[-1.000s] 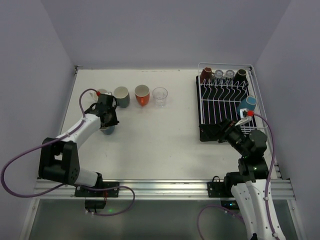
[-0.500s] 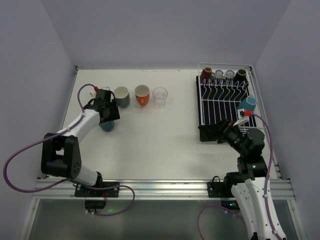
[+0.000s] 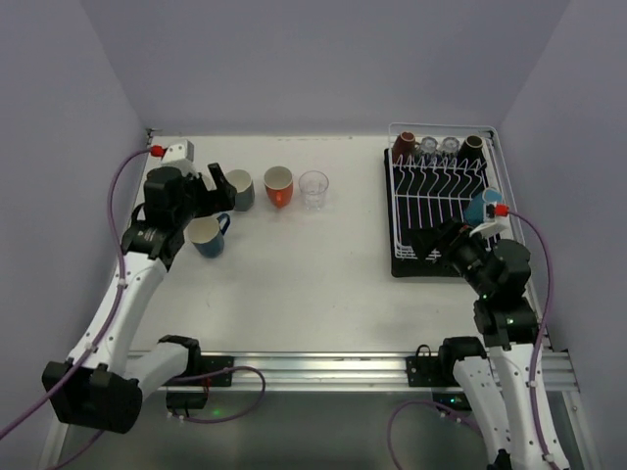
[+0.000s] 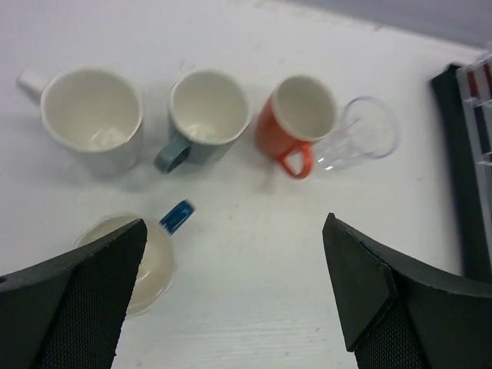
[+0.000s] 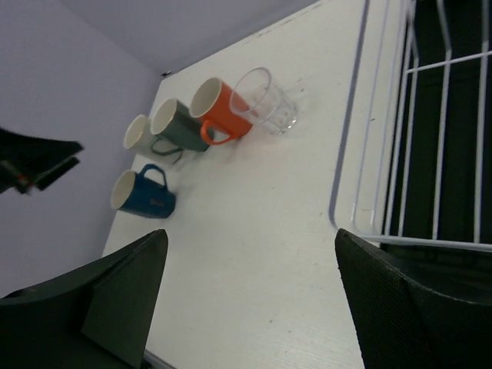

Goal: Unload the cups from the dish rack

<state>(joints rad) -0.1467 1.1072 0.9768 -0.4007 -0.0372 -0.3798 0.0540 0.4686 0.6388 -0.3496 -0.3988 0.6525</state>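
Observation:
Five cups stand on the table at the left: a white mug (image 4: 92, 119), a grey mug (image 4: 204, 115), an orange mug (image 4: 300, 123), a clear glass (image 4: 361, 138) and a blue cup (image 3: 206, 235) just in front of that row. My left gripper (image 4: 234, 231) hangs open above the blue cup (image 4: 146, 261), holding nothing. The dish rack (image 3: 441, 201) at the right holds a brown cup (image 3: 404, 145), two clear glasses (image 3: 428, 147), a dark cup (image 3: 473, 147) and a light blue cup (image 3: 483, 206). My right gripper (image 3: 431, 240) is open and empty over the rack's near left corner (image 5: 361, 207).
The rack sits on a black drip tray (image 3: 407, 264). Walls close the table in on the left, back and right. Bare white tabletop (image 3: 313, 264) lies between the cups on the left and the rack.
My left gripper opened, let go of the blue cup on the table and lifted up and back. The right gripper shifted slightly along the rack's near edge, and its jaws narrowed a little.

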